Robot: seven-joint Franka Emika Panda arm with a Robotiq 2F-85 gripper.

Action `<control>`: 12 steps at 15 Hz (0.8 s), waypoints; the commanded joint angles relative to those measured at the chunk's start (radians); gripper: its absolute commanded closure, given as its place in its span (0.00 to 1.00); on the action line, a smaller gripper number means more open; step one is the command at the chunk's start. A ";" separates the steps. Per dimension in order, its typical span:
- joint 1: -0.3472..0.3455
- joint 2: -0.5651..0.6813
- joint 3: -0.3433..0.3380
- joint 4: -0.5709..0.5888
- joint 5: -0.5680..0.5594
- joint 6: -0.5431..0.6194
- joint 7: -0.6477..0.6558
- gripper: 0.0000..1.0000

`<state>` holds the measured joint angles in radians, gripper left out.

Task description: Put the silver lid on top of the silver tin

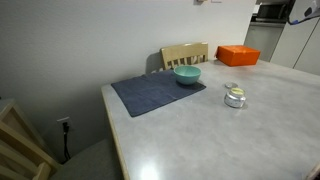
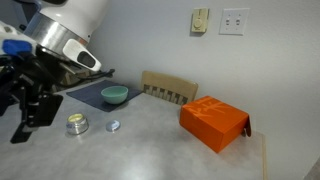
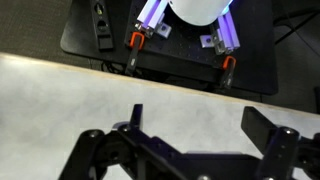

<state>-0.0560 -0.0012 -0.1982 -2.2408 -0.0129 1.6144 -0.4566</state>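
Hanging wide open at frame left, the end effector (image 2: 32, 118) grips nothing; the silver lid (image 2: 113, 126) lies flat just right of the silver tin (image 2: 77, 124), where closing fingers might skate off it

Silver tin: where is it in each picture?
Exterior view: silver tin right of middle, down-right of the teal bowl.
Exterior view: silver tin low on the left, down-left of the teal bowl.
Wrist view: not in it.
Shared landmark: the teal bowl.
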 commanded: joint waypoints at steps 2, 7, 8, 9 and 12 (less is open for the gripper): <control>-0.006 0.043 0.063 -0.040 0.085 0.294 -0.065 0.00; -0.011 0.105 0.124 -0.047 0.166 0.450 -0.138 0.00; -0.011 0.134 0.138 -0.046 0.187 0.486 -0.163 0.00; -0.012 0.157 0.146 -0.045 0.195 0.507 -0.173 0.00; -0.014 0.179 0.151 -0.041 0.201 0.529 -0.172 0.00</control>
<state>-0.0494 0.1705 -0.0696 -2.2839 0.1864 2.1288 -0.6382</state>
